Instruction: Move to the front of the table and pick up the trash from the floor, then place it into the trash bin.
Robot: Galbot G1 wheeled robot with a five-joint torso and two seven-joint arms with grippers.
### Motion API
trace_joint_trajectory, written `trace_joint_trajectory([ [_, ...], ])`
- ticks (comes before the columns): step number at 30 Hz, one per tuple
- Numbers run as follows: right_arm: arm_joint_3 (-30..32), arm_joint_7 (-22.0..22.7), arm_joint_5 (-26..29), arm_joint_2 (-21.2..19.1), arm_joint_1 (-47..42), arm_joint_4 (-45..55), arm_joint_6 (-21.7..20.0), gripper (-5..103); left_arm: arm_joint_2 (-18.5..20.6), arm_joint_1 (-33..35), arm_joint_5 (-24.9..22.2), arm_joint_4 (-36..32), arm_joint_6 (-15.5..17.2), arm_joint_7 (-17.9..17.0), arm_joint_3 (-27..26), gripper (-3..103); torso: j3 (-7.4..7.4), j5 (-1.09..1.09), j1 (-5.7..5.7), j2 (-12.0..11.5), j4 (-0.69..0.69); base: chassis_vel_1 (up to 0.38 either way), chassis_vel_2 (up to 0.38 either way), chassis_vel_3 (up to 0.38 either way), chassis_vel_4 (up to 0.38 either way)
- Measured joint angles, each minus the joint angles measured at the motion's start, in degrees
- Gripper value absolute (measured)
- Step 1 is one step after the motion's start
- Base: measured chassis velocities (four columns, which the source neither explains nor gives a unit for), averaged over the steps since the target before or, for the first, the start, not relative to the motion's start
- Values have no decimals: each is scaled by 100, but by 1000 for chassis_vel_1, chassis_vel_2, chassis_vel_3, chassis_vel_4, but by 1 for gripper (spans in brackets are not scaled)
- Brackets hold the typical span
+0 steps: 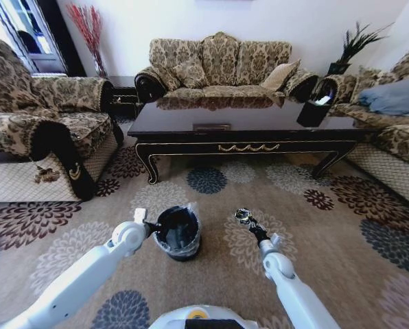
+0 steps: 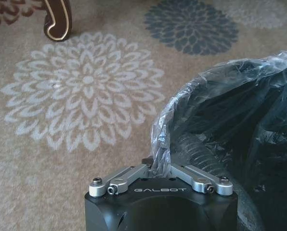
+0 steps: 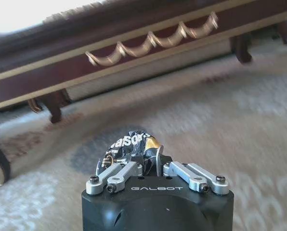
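Gripping a dark crumpled wad (image 3: 134, 149) of trash between narrow fingers, the right gripper (image 1: 243, 217) hung over the rug, with the trash bin (image 1: 178, 232) off to its left side. The left gripper (image 2: 155, 166) pinched the bin's rim and liner. Behind both stood the table (image 1: 246, 127). Released short of the bin's mouth, the wad would likely land on the rug; a tug could tip the bin.

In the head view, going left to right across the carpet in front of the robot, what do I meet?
Left gripper, clamped on the bin's rim → trash bin → right gripper, holding a crumpled wrapper.
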Motion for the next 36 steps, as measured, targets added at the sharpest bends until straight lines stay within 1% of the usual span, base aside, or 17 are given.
trace_joint_trajectory([
  [1, 0, 0, 0, 0, 0, 0, 0, 14, 0, 0, 0, 0, 0, 0, 0, 0, 0, 0, 0, 0, 0, 0, 0, 0, 0],
  [2, -14, 22, -12, -59, -58, 201, -6, 14, -2, 2, -19, -2, 1, -68, 11, 0, 0, 2, 0, 0, 4, 0, 0, 0, 0],
  [4, -27, 55, -24, -223, -239, 755, -27, 14, -6, -82, -127, -11, 2, -156, 89, 0, 0, 1, 0, 0, 5, 0, 0, 0, 0],
  [6, -28, 56, -31, -277, -294, 906, -29, 14, -17, -126, -165, -11, 2, -198, 120, 0, -1, 0, 0, 0, 4, 0, 0, 0, 0],
  [8, -7, 48, -58, -450, -502, 1363, -31, 14, -72, -278, -266, 6, 1, -278, 231, 0, -1, 5, 0, 0, 2, 0, 0, 0, 0],
  [9, 26, 36, -73, -518, -621, 1587, -31, 14, -114, -365, -324, 26, 1, -302, 327, 0, 0, 4, 0, 0, 3, 0, 0, 0, 0],
  [10, 26, 36, -73, -518, -621, 1587, -31, 14, -114, -365, -324, 26, 1, -302, 327, 0, 0, 4, 0, 0, 3, 0, 0, 0, 0],
  [13, 125, -72, -242, -668, -1015, 2247, -4, 14, -283, -718, -435, 119, 1, -388, 800, 0, -1, 0, -1, 0, 0, 0, 0, 0, 0],
  [14, 134, -100, -304, -685, -1099, 2377, 9, 14, -326, -816, -455, 140, 1, -404, 935, 0, 0, 2, 0, 0, 0, 0, 0, 0, 0],
  [15, 134, -100, -304, -685, -1099, 2377, 9, 14, -326, -816, -455, 140, 1, -404, 935, 0, 0, 2, 0, 0, 0, 0, 0, 0, 0],
  [18, 98, -231, -589, -706, -1432, 2876, 40, 14, -542, -1201, -567, 230, 1, -485, 1385, 0, 0, 2, 0, 0, 0, 0, 0, 0, 0],
  [19, 98, -231, -589, -706, -1432, 2876, 40, 14, -542, -1201, -567, 230, 1, -485, 1385, 0, 0, 2, 0, 0, 0, 0, 0, 0, 0],
  [23, -19, -374, -895, -680, -1676, 3045, 94, 14, -697, -1567, -817, 230, 1, -589, 1731, 0, 0, 3, 0, 0, 2, 0, 0, 0, 0],
  [27, -71, -421, -1026, -678, -1784, 3025, 150, 14, -760, -1695, -949, 204, 0, -636, 1847, 0, 0, 2, 0, 0, 1, 0, 0, 0, 0],
  [32, -185, -480, -1222, -683, -1895, 2909, 196, 14, -826, -1705, -983, 190, 0, -670, 1918, 0, 0, 2, 0, 0, 2, 0, 0, 0, 0],
  [36, -258, -534, -1385, -676, -1947, 2795, 231, 14, -888, -1564, -966, 110, 0, -697, 1851, 0, 0, 0, 0, 0, 1, 0, 0, 0, 0],
])
